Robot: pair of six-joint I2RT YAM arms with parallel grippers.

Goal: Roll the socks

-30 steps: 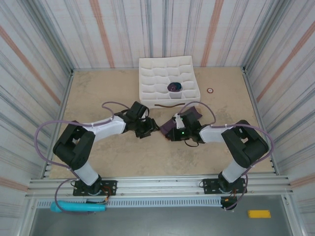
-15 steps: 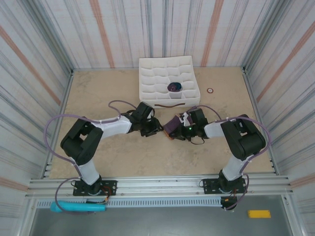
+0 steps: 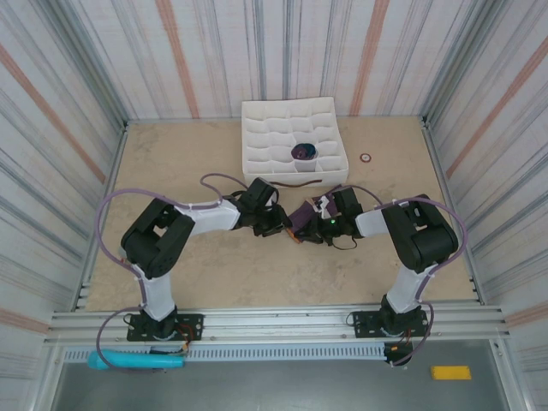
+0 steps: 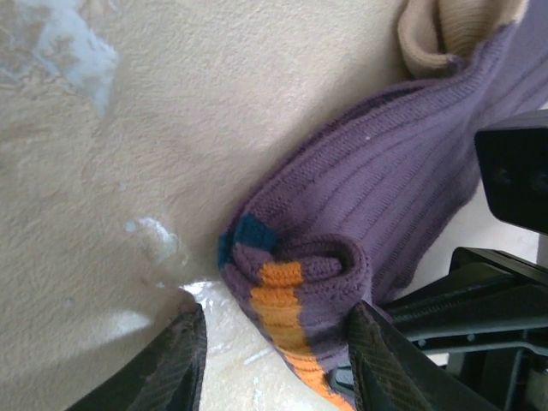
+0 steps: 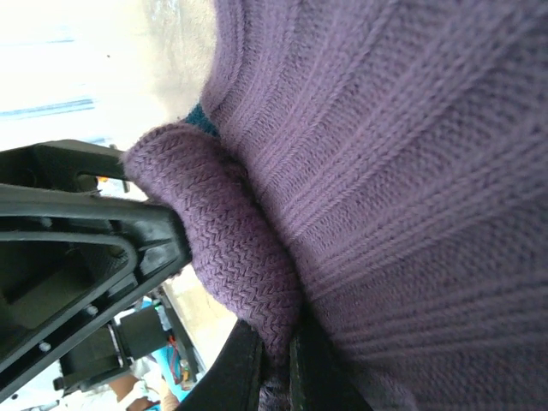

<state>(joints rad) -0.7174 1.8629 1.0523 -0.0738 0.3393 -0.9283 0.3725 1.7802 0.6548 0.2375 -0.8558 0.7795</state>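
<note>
The purple socks [image 3: 302,213] lie bunched on the table between my two grippers, just in front of the tray. In the left wrist view the near end of the socks [image 4: 342,248] is folded into a roll with an orange stripe and a teal patch, and a peach toe [image 4: 454,30] shows at the top right. My left gripper [image 4: 278,368] is open, its fingers astride that rolled end, the right finger touching it. My right gripper [image 5: 276,372] is shut on a fold of the purple socks [image 5: 385,154]. From above, the left gripper [image 3: 278,221] and right gripper [image 3: 314,224] almost meet.
A white compartment tray [image 3: 257,128] stands at the back middle with a dark rolled bundle [image 3: 304,151] in one cell. A small red ring [image 3: 366,157] lies to its right. Striped walls close in the table on three sides.
My left arm has reached rightward until its gripper is at the socks. The right gripper and the sock bundle have stayed nearly in place.
</note>
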